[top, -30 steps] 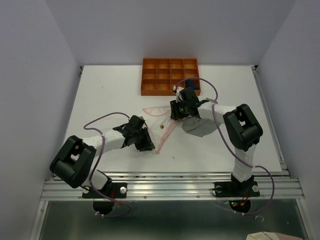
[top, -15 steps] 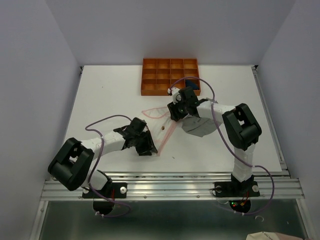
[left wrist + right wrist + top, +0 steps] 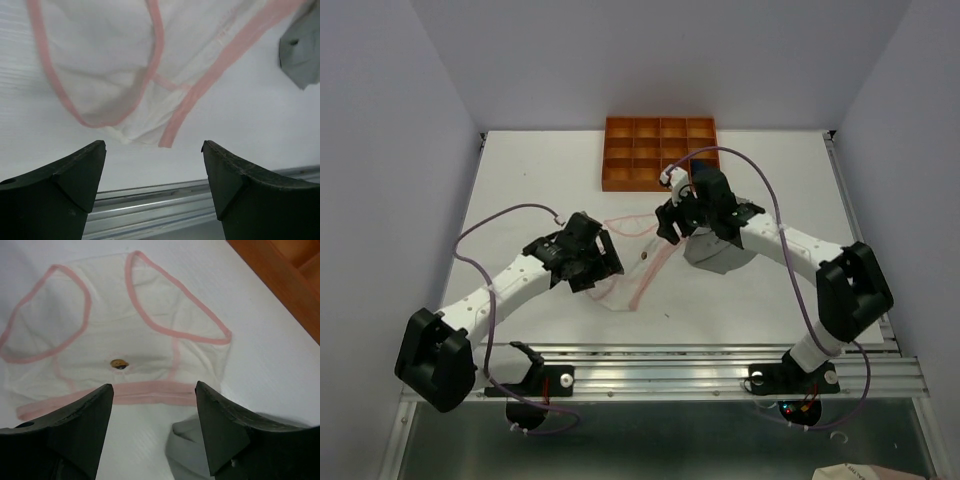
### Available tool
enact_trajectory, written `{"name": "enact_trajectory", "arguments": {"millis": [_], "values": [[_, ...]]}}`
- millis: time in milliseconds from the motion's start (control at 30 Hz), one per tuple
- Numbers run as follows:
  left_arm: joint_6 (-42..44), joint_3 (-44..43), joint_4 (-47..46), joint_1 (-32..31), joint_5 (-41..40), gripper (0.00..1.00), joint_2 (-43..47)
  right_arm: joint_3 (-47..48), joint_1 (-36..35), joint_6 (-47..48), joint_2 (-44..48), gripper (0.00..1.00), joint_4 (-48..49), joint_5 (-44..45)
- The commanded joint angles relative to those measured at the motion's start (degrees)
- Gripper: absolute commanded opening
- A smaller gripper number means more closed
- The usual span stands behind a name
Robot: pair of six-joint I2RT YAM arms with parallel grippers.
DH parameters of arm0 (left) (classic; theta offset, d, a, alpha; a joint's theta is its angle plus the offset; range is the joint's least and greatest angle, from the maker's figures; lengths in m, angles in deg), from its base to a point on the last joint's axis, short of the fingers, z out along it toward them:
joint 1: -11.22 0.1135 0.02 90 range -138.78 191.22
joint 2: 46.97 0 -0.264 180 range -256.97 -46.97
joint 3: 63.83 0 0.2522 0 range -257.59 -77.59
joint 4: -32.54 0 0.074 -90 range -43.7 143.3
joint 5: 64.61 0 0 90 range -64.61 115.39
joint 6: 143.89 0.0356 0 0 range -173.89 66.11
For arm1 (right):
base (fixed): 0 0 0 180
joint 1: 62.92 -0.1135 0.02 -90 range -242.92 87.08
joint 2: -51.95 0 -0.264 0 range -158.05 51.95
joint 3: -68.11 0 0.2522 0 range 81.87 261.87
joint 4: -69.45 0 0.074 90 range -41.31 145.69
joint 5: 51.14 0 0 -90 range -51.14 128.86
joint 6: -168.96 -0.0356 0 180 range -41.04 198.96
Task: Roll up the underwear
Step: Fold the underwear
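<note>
The pale pink-white underwear [image 3: 638, 256] lies spread flat on the white table, pink trim outlining it. In the left wrist view it [image 3: 120, 70] fills the upper frame beyond my left gripper [image 3: 154, 147], which hangs open and empty just off its near corner. My left gripper [image 3: 592, 262] sits at its left side. My right gripper [image 3: 671, 218] hovers over its far right corner, open and empty. From the right wrist the cloth [image 3: 115, 330] shows a small brown bow [image 3: 119, 363]. The grey underwear [image 3: 716, 256] lies crumpled beside it on the right, under my right arm.
An orange compartment tray [image 3: 645, 150] stands at the back of the table, its corner [image 3: 285, 275] close to my right gripper. A metal rail [image 3: 660, 362] runs along the near table edge, seen as grey bars [image 3: 165, 202] below the left fingers.
Both grippers opened wide and let go of the pale underwear. The left gripper drew back to the left and up. The right arm's elbow swung out to the right.
</note>
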Motion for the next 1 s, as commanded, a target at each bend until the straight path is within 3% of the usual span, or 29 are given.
{"name": "enact_trajectory", "arguments": {"millis": [0,133,433,700,967], "values": [[-0.9,0.0,6.9,6.4,-7.5,0.90,2.7,-6.3,-6.0,1.0,9.3,0.73,3.8,-0.9],[1.8,0.9,4.3,16.3,-7.9,0.90,1.9,-9.9,-12.5,0.9,12.3,0.74,3.5,1.1],[2.0,6.3,3.6,17.6,-3.9,0.82,1.5,-9.6,-27.9,4.6,7.6,0.72,0.6,14.1],[-0.6,15.0,-4.5,17.2,6.8,0.79,5.7,-9.2,-30.7,7.7,2.5,0.67,4.2,11.5],[-2.4,17.5,-6.6,14.9,8.4,0.79,9.3,-8.9,-31.2,10.6,-2.2,0.66,7.1,7.2]]}}
